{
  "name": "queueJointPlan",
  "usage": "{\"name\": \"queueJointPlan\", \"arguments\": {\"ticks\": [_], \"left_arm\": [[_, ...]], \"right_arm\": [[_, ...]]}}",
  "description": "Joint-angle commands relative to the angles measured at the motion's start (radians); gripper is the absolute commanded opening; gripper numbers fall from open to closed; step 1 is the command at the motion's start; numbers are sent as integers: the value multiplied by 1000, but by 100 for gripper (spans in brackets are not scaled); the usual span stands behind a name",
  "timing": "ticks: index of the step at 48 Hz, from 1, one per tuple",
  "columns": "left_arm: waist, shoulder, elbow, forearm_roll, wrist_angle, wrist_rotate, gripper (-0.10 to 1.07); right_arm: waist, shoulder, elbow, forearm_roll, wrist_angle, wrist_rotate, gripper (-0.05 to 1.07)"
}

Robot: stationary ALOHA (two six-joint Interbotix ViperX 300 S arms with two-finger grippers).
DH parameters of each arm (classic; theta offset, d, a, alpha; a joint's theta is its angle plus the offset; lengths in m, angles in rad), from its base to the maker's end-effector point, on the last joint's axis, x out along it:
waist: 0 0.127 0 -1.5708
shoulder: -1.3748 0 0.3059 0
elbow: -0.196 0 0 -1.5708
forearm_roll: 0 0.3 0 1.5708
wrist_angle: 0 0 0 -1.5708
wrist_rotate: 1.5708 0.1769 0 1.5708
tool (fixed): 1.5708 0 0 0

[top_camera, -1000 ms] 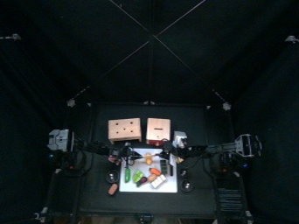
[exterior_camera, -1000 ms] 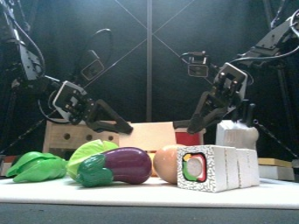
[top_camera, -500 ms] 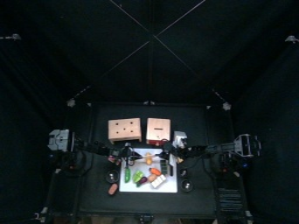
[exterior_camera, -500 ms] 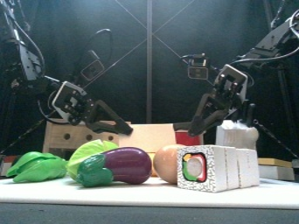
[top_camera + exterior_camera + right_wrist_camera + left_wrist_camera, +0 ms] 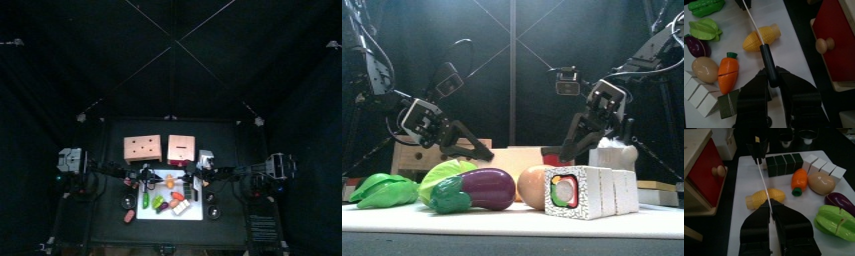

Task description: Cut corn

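The yellow corn [image 5: 759,200] lies on the white cutting board [image 5: 741,230], and it also shows in the right wrist view [image 5: 764,37]. My right gripper [image 5: 769,70] is shut on the black handle of the knife [image 5: 765,56]. The knife's thin white blade reaches out over the corn. My left gripper [image 5: 772,209] hovers just to the left of the corn with its jaws close together, and the blade's tip points into the narrow gap between them. In the front view the left gripper [image 5: 472,147] and right gripper [image 5: 561,147] hang low behind the vegetables, which hide the corn.
Around the corn on the board lie a carrot [image 5: 799,180], a beige egg-shaped piece [image 5: 821,184], an eggplant [image 5: 843,202], a green pepper [image 5: 834,220], and white blocks [image 5: 824,167] and dark blocks [image 5: 784,164]. A wooden box with a red door [image 5: 701,173] stands beside the board.
Both arms have settled slightly lower over the board. The knife stays in the right gripper and the vegetables have not moved.
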Motion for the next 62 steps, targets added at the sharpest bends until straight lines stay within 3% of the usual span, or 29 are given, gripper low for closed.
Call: {"name": "queueJointPlan", "arguments": {"ticks": [1,17,62], "left_arm": [[-29,2,9,-6,28,5,42],[6,6,-3,-15,49,6,42],[0,49,-14,-28,98,3,42]], "right_arm": [[-14,-8,3,5,29,11,35],[-6,18,0,18,41,8,35],[14,66,-21,41,44,3,35]]}}
